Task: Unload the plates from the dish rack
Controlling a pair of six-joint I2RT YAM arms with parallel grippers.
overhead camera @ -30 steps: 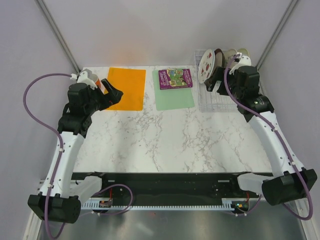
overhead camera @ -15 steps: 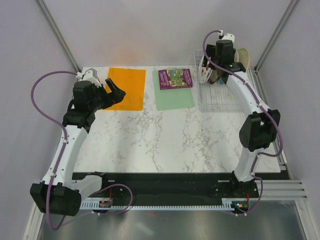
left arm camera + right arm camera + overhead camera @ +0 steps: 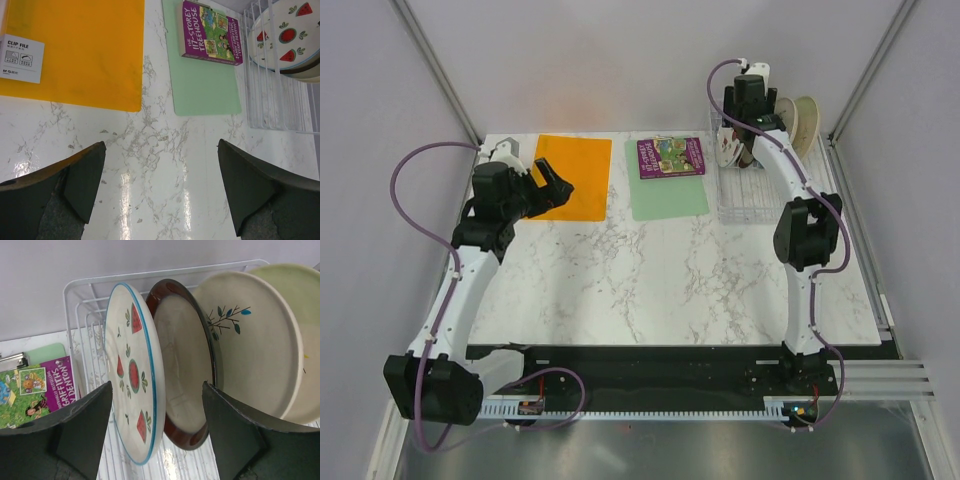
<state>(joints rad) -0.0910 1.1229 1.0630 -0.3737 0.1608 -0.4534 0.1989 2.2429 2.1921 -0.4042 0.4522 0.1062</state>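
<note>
Four plates stand upright in the white wire dish rack (image 3: pixel 85 300): the white watermelon plate (image 3: pixel 131 340), the maroon-rimmed plate (image 3: pixel 186 360), the leaf-sprig plate (image 3: pixel 250 350) and the plain beige plate (image 3: pixel 295 295). My right gripper (image 3: pixel 156 390) is open above them; its jaws straddle the rims of the watermelon and maroon-rimmed plates without touching. In the top view it (image 3: pixel 744 128) hangs over the rack (image 3: pixel 752 198). My left gripper (image 3: pixel 161 150) is open and empty over bare marble, beside the orange mat (image 3: pixel 575 175). The rack (image 3: pixel 272 107) and watermelon plate (image 3: pixel 285 35) show at its far right.
A green mat (image 3: pixel 667 190) with a purple book (image 3: pixel 671 156) lies left of the rack. A white clip-file label (image 3: pixel 20 57) sits on the orange mat. The back wall stands close behind the rack, and the right wall close beside it.
My right arm has swung down and back from the rack's near side to above the plates at its far end. My left arm has shifted only slightly.
</note>
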